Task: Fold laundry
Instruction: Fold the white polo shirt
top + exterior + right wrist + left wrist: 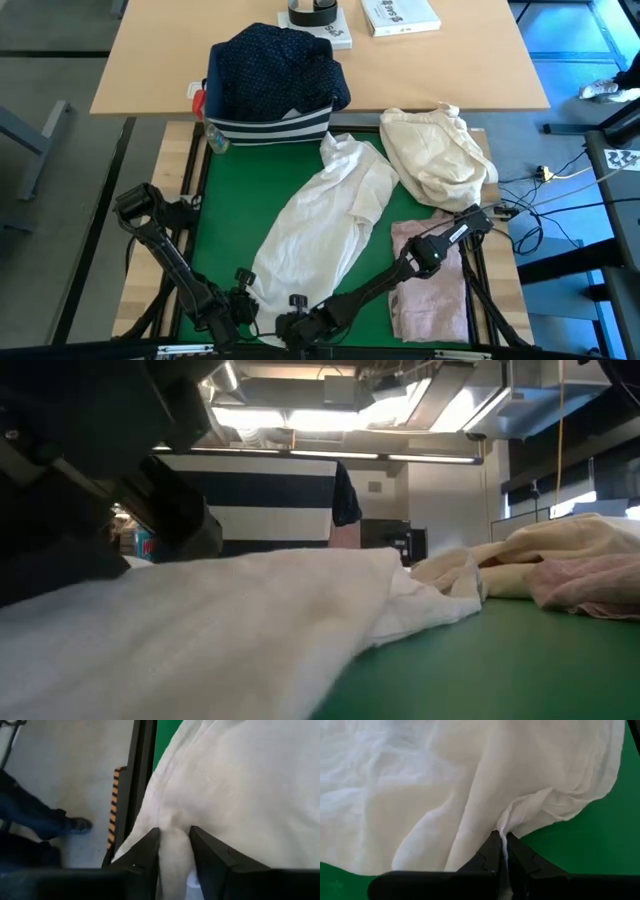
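A white shirt (320,215) lies crumpled and slantwise on the green mat (225,200), from the far middle to the near edge. My left gripper (243,300) is at its near left end and is shut on it (502,836). My right gripper (295,318) is beside it at the near edge, with shirt cloth between its fingers (174,834). A pale pink top (432,285) lies flat at the near right. A navy white-dotted shirt (275,60) is heaped on the striped bin. No loose jeans are in view. My left gripper pinches a raised fold at the white shirt's edge (509,822) between its two fingertips, coming steeply from above. The cloth fans out from the pinch, and the rest of the shirt lies on the mat. How many layers it has, I cannot tell. My right gripper has a ridge of the white shirt (174,820) bunched between its two fingers (150,845), at the shirt's near end by the table's near edge. The fingers slant down onto it. The shirt around the ridge rests on the mat.
A cream-beige cloth bundle (437,155) sits at the far right of the mat. The navy striped bin (268,125) stands at the far edge, with a book (400,14) and a tape roll (313,12) on the table behind. A person's shoe (75,825) shows beyond the near edge.
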